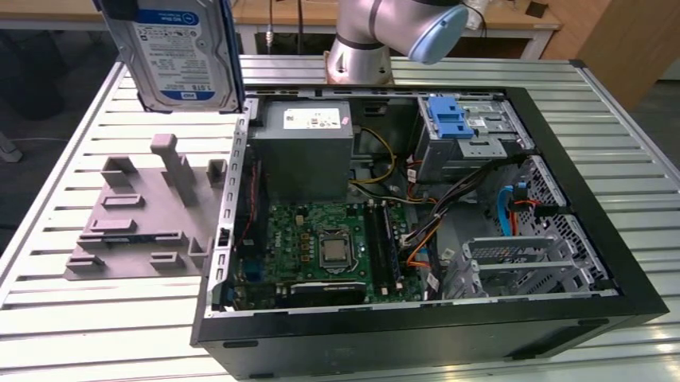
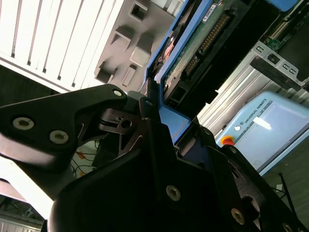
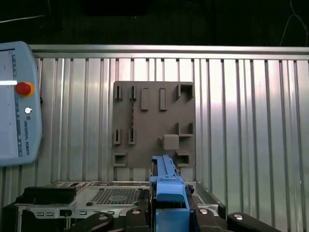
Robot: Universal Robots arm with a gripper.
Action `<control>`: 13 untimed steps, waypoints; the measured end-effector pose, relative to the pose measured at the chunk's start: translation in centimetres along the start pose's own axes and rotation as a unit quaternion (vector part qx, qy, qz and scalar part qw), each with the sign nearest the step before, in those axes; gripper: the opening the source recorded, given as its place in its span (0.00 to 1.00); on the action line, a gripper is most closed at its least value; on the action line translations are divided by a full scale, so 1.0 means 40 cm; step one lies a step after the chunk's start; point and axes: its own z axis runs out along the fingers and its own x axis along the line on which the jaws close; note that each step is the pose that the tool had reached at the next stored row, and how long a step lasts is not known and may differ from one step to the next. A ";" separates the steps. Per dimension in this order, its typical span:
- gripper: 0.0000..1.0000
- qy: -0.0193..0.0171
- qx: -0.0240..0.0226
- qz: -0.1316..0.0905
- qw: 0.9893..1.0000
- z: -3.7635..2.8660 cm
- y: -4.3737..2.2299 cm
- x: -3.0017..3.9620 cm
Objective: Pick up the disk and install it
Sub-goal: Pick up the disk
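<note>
Closest to the wrist, the gripper (image 2: 166,125) is clamping the disk (image 2: 203,43) by the blue carrier bracket. Its black fingers (image 2: 145,104) are pressing shut on the bracket's edge, and the drive body is projecting past the fingertips. Gripping the frame is probably leaving the connector end free for sliding into a bay. In the first wrist view the bracket (image 3: 169,186) is sitting squarely between the jaws and pointing down toward the table.

Below it, the grey holder plate (image 1: 138,215) is lying flat on the slatted table (image 1: 595,119), toward the exterior view's left edge. The disk (image 1: 181,56) is hanging upright in the air above the plate's far end, touching nothing. Beside the plate, the open computer case (image 1: 425,334) is lying on its side, exposing the power-supply box (image 1: 308,151) and the drive cage (image 1: 467,131) at its far end. At the table's far edge, the arm (image 1: 372,40) is rising from its base.
</note>
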 end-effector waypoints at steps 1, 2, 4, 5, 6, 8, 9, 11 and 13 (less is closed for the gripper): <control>0.36 0.000 0.000 0.000 1.000 0.000 -0.001 0.002; 0.36 0.000 0.000 0.000 1.000 0.000 -0.003 0.004; 0.36 0.000 0.000 0.000 1.000 -0.001 -0.008 0.005; 0.36 0.000 0.000 0.000 1.000 -0.001 -0.012 0.005; 0.36 0.000 0.000 0.000 1.000 -0.001 -0.018 0.006; 0.36 0.000 0.000 0.000 1.000 -0.002 -0.034 0.008; 0.36 0.000 0.000 0.000 1.000 -0.003 -0.041 0.010; 0.36 0.000 0.000 0.000 1.000 -0.003 -0.050 0.014; 0.36 0.000 0.000 0.000 1.000 -0.004 -0.052 0.015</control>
